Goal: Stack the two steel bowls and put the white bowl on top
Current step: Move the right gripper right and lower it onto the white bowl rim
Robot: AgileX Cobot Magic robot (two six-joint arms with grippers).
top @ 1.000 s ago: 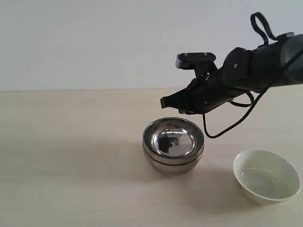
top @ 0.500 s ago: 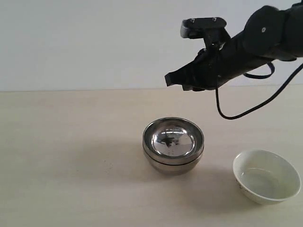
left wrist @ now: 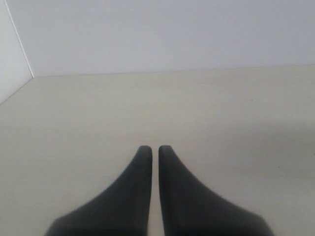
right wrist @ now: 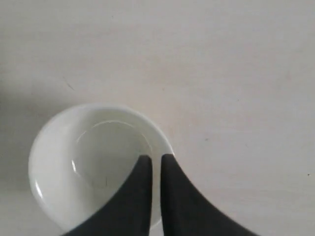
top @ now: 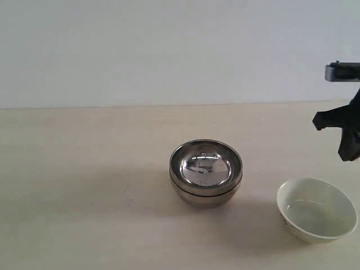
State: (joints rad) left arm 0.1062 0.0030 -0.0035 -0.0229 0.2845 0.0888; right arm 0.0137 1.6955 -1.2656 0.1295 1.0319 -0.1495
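The two steel bowls (top: 206, 171) sit nested one inside the other at the middle of the table, with the mirror inside of the upper one facing up. The white bowl (top: 316, 209) stands alone to their right, near the front edge. My right gripper (top: 345, 153) hangs at the right edge of the exterior view, above the white bowl and apart from it. In the right wrist view the same gripper (right wrist: 156, 158) is shut and empty over the white bowl (right wrist: 93, 162). My left gripper (left wrist: 155, 148) is shut on nothing over bare table; the exterior view does not show it.
The pale wooden table (top: 84, 169) runs back to a plain white wall. In the left wrist view a wall corner (left wrist: 22, 49) shows at the far side of the tabletop.
My right arm has risen from just behind the stacked steel bowls and swung right, now standing over the white bowl. The bowls have not moved.
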